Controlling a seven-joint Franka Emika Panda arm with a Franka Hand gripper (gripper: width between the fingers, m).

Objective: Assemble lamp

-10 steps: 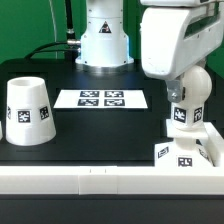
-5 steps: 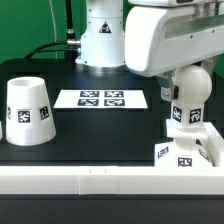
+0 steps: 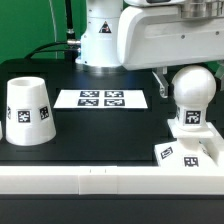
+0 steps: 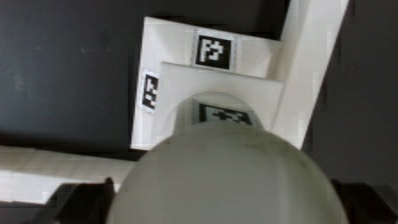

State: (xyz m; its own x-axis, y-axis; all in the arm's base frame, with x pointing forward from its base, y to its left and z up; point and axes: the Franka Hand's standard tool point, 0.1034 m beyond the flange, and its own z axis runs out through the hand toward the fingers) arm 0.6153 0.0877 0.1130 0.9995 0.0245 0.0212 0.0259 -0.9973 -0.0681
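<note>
Bulb, white, rounded, upright on flat square tagged base

Straight under pincer, path is blocked by bulb, upright on base. Just beyond base, cam side, passage is shut off by white rail. Open worktop is left twd marker board & shade, both well apart from pincer.

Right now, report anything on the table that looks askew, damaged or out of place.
Nothing stands out. The bulb stands upright on the base at the exterior view's right, the shade sits apart on its wide end at that view's left, and the marker board lies flat between them.
</note>
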